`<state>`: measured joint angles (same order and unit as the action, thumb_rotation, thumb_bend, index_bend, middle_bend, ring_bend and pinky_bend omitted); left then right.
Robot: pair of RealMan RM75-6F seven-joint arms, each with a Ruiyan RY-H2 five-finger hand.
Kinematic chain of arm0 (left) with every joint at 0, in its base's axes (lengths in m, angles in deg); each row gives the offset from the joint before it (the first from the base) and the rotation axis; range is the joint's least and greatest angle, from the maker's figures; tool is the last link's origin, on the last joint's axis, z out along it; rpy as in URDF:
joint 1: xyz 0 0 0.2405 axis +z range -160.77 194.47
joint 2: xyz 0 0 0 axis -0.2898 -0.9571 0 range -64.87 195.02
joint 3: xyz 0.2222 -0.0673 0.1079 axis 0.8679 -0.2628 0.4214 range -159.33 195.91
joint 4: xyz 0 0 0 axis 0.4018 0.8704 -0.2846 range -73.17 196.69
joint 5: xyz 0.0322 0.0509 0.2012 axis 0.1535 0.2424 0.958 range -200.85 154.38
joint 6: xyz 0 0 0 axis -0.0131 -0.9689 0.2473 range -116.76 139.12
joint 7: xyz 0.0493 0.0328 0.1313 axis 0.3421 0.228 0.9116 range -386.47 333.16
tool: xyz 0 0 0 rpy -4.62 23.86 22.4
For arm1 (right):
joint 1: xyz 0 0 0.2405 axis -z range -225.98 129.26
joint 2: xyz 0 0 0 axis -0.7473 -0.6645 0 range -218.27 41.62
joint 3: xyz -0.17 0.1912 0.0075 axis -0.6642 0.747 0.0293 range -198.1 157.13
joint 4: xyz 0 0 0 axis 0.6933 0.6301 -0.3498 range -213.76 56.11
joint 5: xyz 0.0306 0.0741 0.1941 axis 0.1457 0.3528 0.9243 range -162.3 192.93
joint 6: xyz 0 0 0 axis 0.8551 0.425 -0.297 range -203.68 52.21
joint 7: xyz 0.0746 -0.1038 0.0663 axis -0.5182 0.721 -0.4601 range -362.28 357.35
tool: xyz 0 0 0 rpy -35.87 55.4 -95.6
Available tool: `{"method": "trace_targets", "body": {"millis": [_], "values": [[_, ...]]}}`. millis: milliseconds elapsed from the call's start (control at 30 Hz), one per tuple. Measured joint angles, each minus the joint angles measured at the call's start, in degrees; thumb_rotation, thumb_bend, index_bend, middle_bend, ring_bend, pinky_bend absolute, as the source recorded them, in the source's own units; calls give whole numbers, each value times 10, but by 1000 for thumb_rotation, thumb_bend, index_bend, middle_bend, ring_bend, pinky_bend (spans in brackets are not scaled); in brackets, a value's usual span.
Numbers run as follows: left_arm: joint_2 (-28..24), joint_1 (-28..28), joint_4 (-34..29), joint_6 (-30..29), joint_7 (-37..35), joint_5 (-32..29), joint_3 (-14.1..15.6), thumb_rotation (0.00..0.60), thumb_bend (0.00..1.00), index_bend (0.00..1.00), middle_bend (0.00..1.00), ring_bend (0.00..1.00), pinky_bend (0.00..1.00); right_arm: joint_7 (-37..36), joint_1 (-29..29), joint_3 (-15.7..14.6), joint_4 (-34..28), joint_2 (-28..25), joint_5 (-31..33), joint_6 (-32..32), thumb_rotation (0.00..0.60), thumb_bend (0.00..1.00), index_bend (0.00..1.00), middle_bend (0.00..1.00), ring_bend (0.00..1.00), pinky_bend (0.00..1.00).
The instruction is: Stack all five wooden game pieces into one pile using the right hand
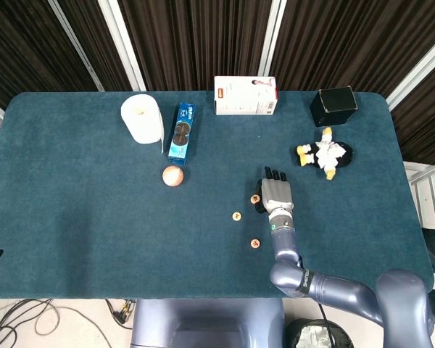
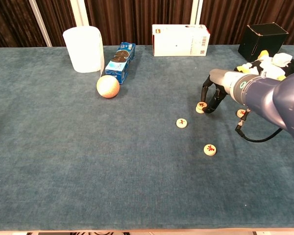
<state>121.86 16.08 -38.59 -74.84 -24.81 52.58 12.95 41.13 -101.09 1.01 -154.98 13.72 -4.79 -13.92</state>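
- The table is covered in a deep teal, felt-like cloth, a soft napped surface on which thin discs sit slightly bedded.
- The right hand arches over the cloth with its fingertips pointing down, touching a wooden game piece; whether they pinch it cannot be told.
- Four pale, round, flat pieces with red marks show, all but the first lying apart: that one, a second piece near it, a third piece nearer the table's front edge, and a fourth piece partly hidden behind the forearm. A fifth is visible under the first.
- The step likely calls for a light edge pinch, lifting straight up, then lowering the disc flat and centred on its neighbour.
- Only a fingertip of the left hand is visible.
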Motion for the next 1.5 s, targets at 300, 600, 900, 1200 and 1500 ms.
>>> {"method": "trace_targets", "body": {"millis": [300,600,900,1200,1500], "values": [[0,0,-1,0,1,-1,0,600,109,28,0,0,0,1,-1,-1,1,-1,4,-2,600,407,458,0,0,0],[0,0,0,-1,0,0,0,600,108,28,0,0,0,2,-3,-1,-3,-3,6,0,600,407,451,0,0,0],[-1,0,-1,-1,-3,-4,-2,600,109,28,0,0,0,3,-5,1,-22,-10,3,6,600,407,443,0,0,0],[-2,1,-3,0,-3,-7,-3,600,109,26,0,0,0,3,-4,-1,-79,-25,-8,22,600,406,411,0,0,0],[-5,3,-5,-2,-7,-8,-3,600,109,25,0,0,0,-8,5,-37,-136,-23,-65,33,600,406,383,0,0,0]]}}
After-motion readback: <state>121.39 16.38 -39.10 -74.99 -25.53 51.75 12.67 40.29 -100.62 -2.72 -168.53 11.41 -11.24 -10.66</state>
